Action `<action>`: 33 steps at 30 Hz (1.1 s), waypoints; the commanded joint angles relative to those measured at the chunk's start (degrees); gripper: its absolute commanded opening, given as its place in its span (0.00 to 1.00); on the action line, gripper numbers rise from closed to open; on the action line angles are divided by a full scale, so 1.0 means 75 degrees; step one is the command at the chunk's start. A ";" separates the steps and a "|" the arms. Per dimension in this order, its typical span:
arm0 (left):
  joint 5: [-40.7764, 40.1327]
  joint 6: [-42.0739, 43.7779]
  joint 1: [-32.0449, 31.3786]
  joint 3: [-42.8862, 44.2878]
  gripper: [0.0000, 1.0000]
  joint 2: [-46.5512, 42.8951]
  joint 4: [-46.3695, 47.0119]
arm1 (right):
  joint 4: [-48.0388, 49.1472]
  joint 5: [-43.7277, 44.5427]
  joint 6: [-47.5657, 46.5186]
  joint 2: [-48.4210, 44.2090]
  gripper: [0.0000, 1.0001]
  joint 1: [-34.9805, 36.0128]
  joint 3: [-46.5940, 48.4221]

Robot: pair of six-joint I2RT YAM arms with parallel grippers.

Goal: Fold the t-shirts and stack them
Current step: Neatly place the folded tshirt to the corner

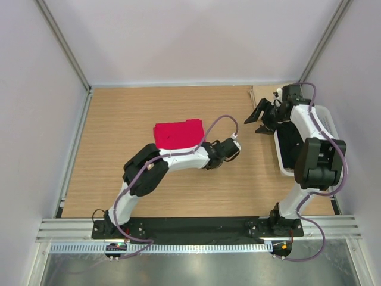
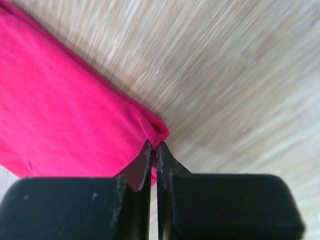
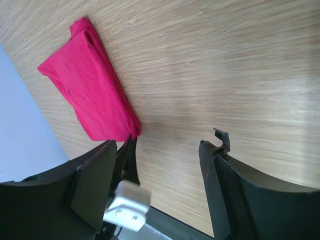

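Crimson t-shirt (image 1: 178, 134) lies folded to a compact rectangle on the wooden table (image 1: 113, 179), a little toward 11 o'clock of the table's centre. The left gripper (image 2: 153, 149) stands at the shirt's 4 o'clock corner, fingers pressed together with only a slit between them. The tips hold the corner's edge. The right gripper (image 1: 258, 119) hangs over the table well off at the shirt's 3 o'clock, fingers spread wide and holding nothing, near the white basket (image 1: 329, 122).

Judgement: the fold is being trimmed at this corner. To do it well, the left arm should keep hold of the corner and move the shirt with it, so the edges lie aligned. The right arm should come in to the shirt's far right corner while the left is still at the shirt.
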 commanded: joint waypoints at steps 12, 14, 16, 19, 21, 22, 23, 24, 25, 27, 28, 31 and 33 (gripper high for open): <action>0.1325 -0.0348 0.0513 -0.0914 0.00 -0.2439 -0.0191 | 0.1530 -0.1812 0.1125 0.2151 0.76 0.0808 0.0926; 0.1419 -0.0348 0.0583 -0.0902 0.00 -0.2463 -0.0238 | 0.2407 -0.2104 0.1885 0.2303 0.77 0.0844 0.0739; 0.1454 -0.0394 0.0653 -0.0914 0.00 -0.2498 -0.0297 | 0.3133 -0.2317 0.2354 0.2420 0.77 0.1346 0.0539; 0.1478 -0.0430 0.0689 -0.0902 0.00 -0.2557 -0.0356 | 0.3710 -0.2434 0.2894 0.2748 0.78 0.1803 0.0597; 0.1466 -0.0430 0.0689 -0.0879 0.00 -0.2580 -0.0367 | 0.4026 -0.2399 0.3279 0.2948 0.78 0.1980 0.0609; 0.1466 -0.0430 0.0689 -0.0879 0.00 -0.2604 -0.0379 | 0.4225 -0.2387 0.3363 0.3006 0.78 0.2131 0.0609; 0.1466 -0.0418 0.0700 -0.0855 0.00 -0.2615 -0.0391 | 0.4285 -0.2341 0.3434 0.3065 0.78 0.2191 0.0620; 0.1454 -0.0418 0.0700 -0.0820 0.00 -0.2639 -0.0403 | 0.4286 -0.2305 0.3434 0.3170 0.78 0.2249 0.0632; 0.1443 -0.0418 0.0700 -0.0820 0.00 -0.2662 -0.0426 | 0.4228 -0.2259 0.3388 0.3194 0.78 0.2296 0.0632; 0.1419 -0.0406 0.0712 -0.0808 0.00 -0.2767 -0.0426 | 0.4157 -0.2188 0.3283 0.3241 0.78 0.2449 0.0644; 0.1384 -0.0406 0.0724 -0.0808 0.00 -0.2791 -0.0426 | 0.4006 -0.2153 0.3154 0.3276 0.78 0.2496 0.0667; 0.1396 -0.0395 0.0759 -0.0750 0.00 -0.2861 -0.0461 | 0.3888 -0.2071 0.3048 0.3335 0.78 0.2683 0.0597; 0.1431 -0.0383 0.0771 -0.0761 0.00 -0.2932 -0.0473 | 0.3899 -0.1989 0.3036 0.3382 0.78 0.2812 0.0504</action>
